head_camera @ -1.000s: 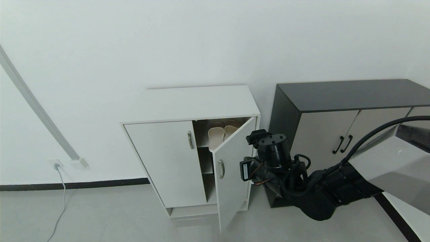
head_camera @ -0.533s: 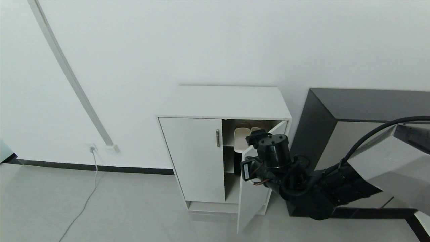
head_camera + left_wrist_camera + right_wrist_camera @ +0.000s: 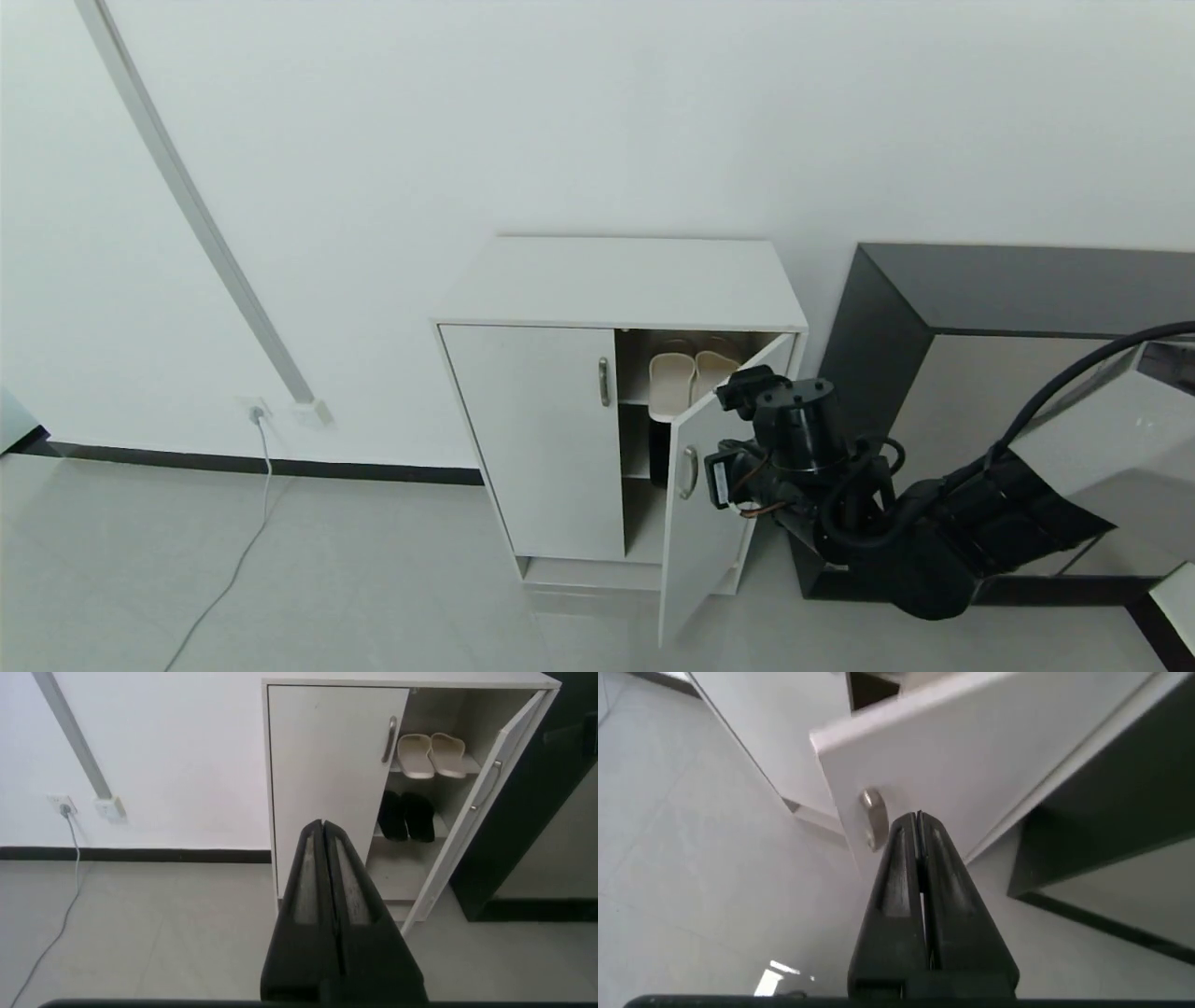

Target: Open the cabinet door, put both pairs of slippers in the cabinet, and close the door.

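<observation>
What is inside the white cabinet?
Beige slippers lie above black slippers. The closed door covers the other half of the cabinet.

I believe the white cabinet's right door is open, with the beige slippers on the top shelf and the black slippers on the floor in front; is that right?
Not quite. The black slippers are not on the floor: the left wrist view shows them inside the white cabinet, on the shelf below the beige slippers. The right door is indeed open.
</observation>
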